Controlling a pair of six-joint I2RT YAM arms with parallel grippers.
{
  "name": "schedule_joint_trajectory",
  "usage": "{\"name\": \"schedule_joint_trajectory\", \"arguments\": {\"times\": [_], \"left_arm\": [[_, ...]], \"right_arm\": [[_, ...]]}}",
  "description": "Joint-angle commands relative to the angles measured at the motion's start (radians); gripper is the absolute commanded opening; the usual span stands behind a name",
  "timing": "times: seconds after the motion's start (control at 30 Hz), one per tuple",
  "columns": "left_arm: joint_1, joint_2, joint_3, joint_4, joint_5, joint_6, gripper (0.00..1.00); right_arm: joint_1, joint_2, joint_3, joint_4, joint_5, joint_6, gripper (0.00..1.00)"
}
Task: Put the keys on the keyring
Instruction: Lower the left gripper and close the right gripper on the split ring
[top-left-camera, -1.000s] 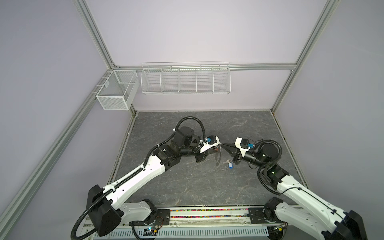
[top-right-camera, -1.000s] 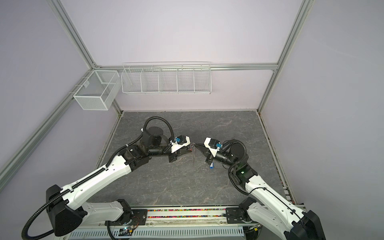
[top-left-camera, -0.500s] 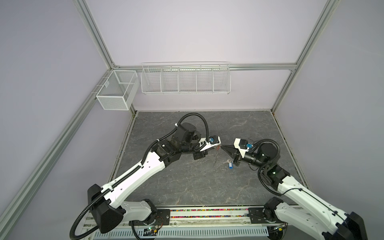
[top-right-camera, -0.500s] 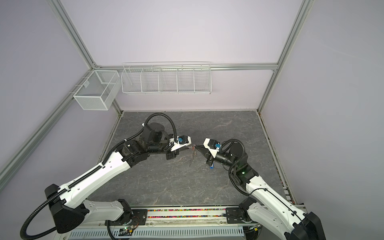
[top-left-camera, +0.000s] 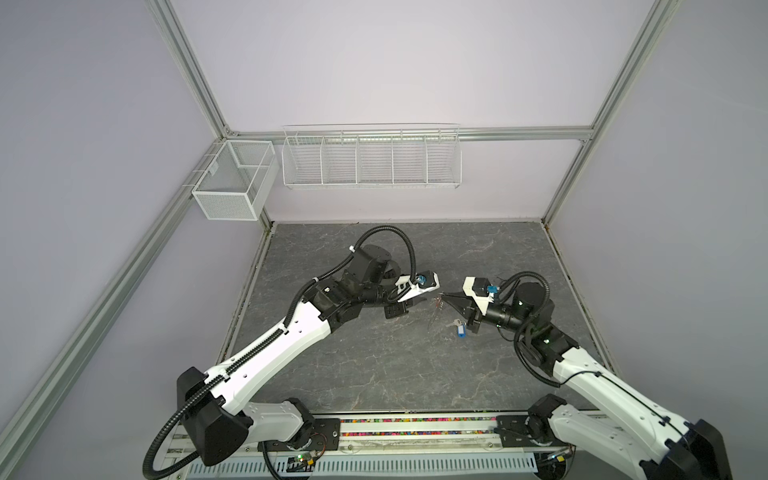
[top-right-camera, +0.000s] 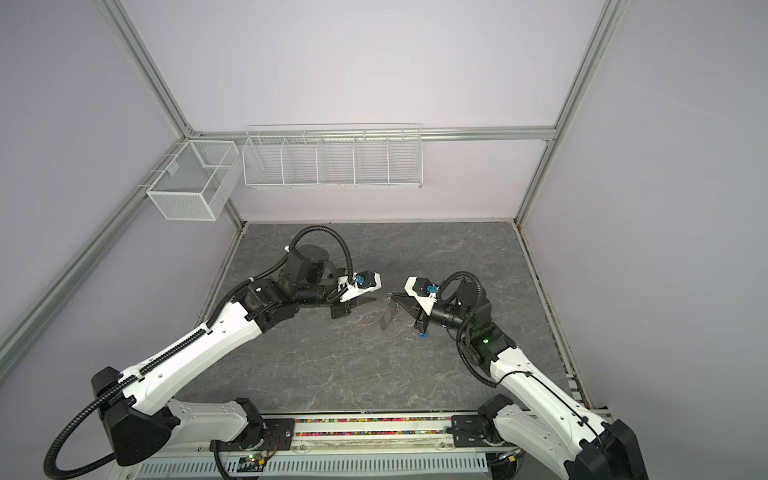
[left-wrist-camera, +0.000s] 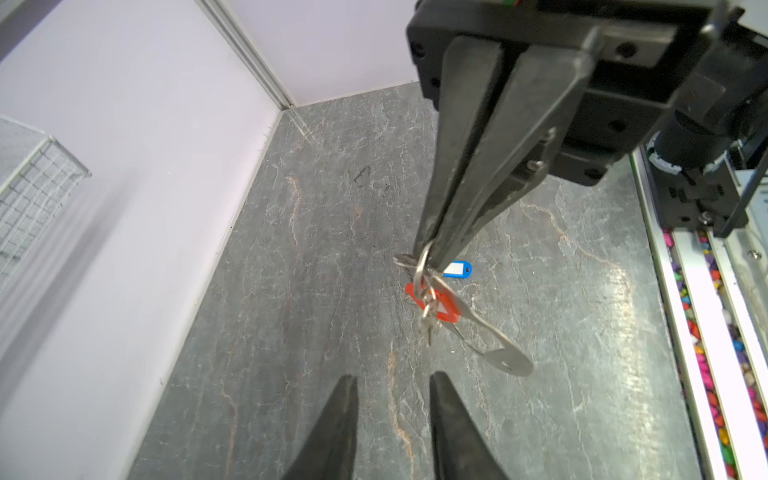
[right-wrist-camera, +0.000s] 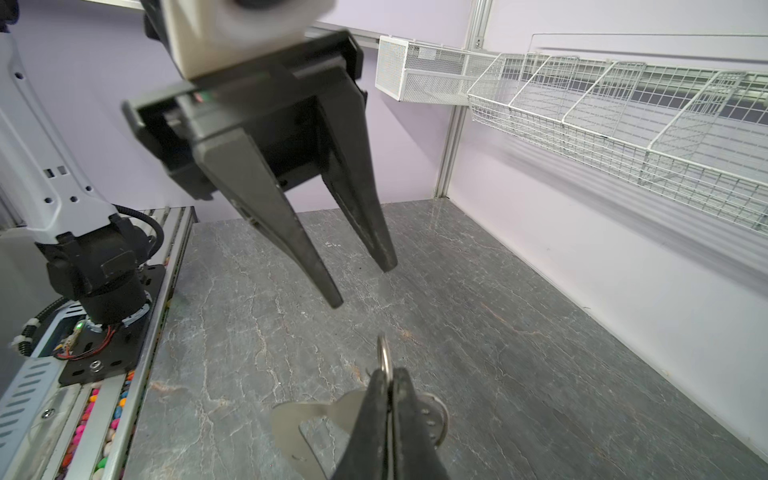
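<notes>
Hanging clear of the table (left-wrist-camera: 311, 249), the keyring (left-wrist-camera: 505, 360), red key (left-wrist-camera: 446, 311) seemingly threaded on, is pinched by its ring in the closed right gripper (left-wrist-camera: 428, 249); the blue key (left-wrist-camera: 457, 269) lies flat nearby. Left gripper (left-wrist-camera: 392, 390), half-open and empty: take the blue tag edgewise, leaving its ring free for threading

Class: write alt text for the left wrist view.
The right gripper, shut, holds the keyring by a metal ring above the grey table, a red-tagged key dangling with it. A blue-tagged key lies on the table; the left gripper is open.
</notes>
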Motion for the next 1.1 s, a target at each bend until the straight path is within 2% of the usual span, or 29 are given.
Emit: {"name": "schedule_joint_trajectory", "arguments": {"times": [0.0, 0.13, 0.43, 0.73, 1.07], "left_arm": [[0.013, -0.022, -0.056, 0.116, 0.084, -0.061, 0.37], [0.013, -0.010, -0.073, 0.159, 0.157, -0.097, 0.41], [0.015, 0.037, -0.062, 0.127, 0.305, -0.143, 0.41], [0.013, 0.068, -0.072, 0.165, 0.313, -0.164, 0.40], [0.013, 0.089, -0.100, 0.293, 0.348, -0.253, 0.29]], "right_arm": [[-0.016, -0.020, 0.024, 0.049, -0.093, -0.008, 0.07], [-0.019, -0.014, 0.031, 0.074, -0.140, 0.011, 0.07], [-0.020, -0.007, 0.043, 0.080, -0.161, 0.020, 0.07], [-0.019, -0.008, 0.045, 0.100, -0.175, 0.034, 0.07], [-0.018, 0.017, 0.040, 0.136, -0.179, 0.054, 0.07]]}}
